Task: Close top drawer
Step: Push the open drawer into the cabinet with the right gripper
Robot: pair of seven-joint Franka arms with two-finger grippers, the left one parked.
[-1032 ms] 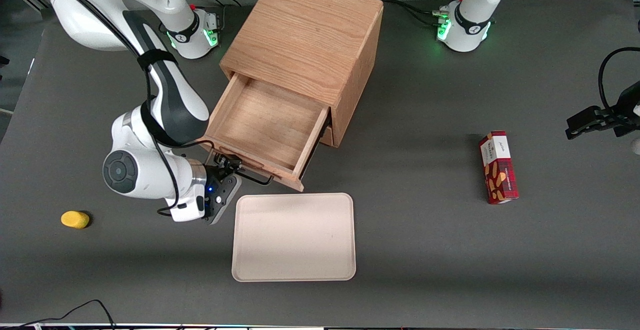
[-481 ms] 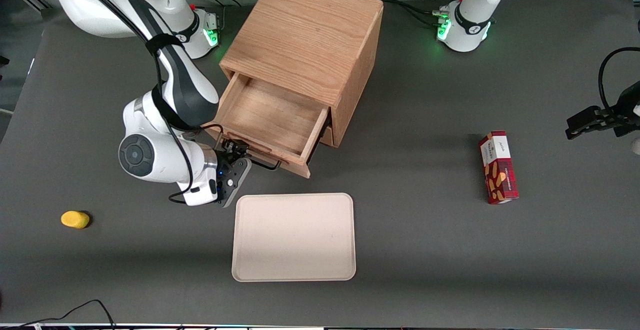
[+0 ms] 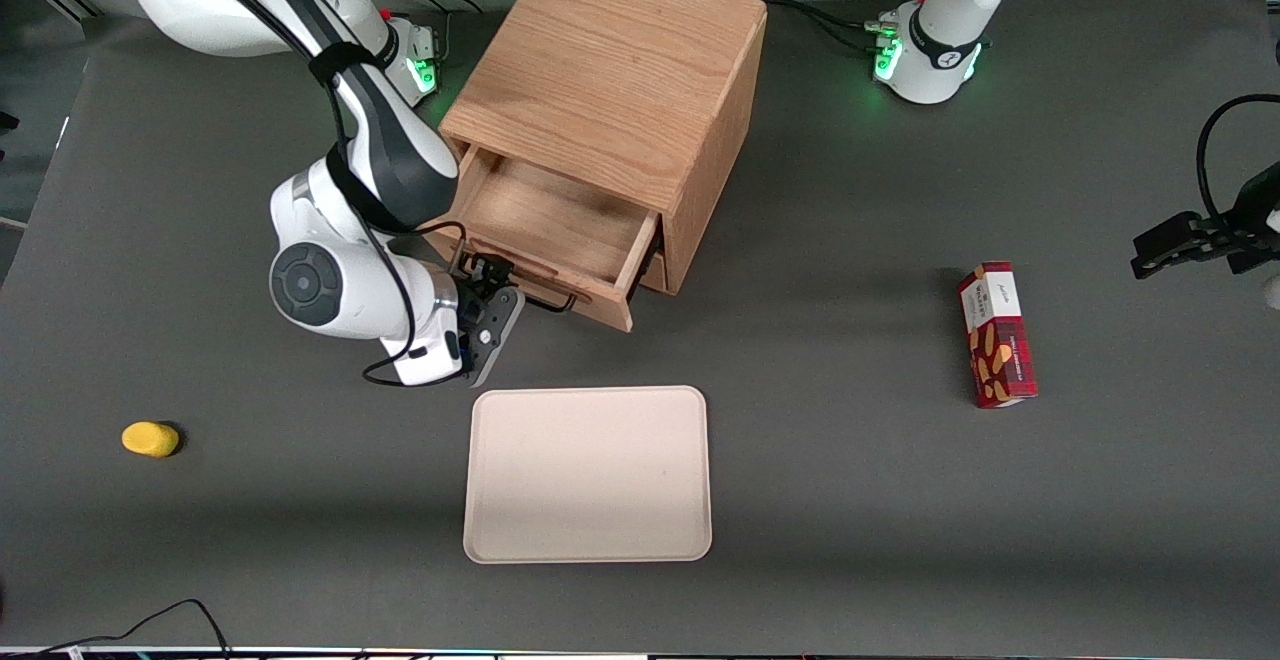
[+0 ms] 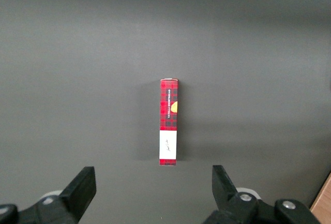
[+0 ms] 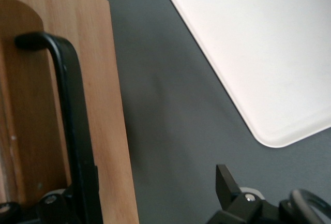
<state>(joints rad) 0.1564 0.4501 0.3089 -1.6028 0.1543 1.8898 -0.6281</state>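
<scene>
Gripper: we see the gripper (image 3: 488, 272) at the top drawer's front, at the working arm's end of the black handle (image 5: 72, 110).
Fingers: spread open, grasping nothing. One finger (image 5: 226, 180) stands well apart from the handle, the other sits just beside the bar.
Top drawer: the top drawer (image 3: 545, 225) juts partway out of the oak cabinet (image 3: 610, 70), its bare wooden floor showing (nothing lies in it).
Progress: we judge the closing half done. The front panel is not yet flush with the cabinet face, so a push inward is left.
Nearby: a pale tray (image 3: 588, 475) lies nearer the camera than the drawer.
Farther off: a red box (image 3: 997, 335) toward the parked arm's end, a yellow lump (image 3: 150, 438) toward the working arm's.
</scene>
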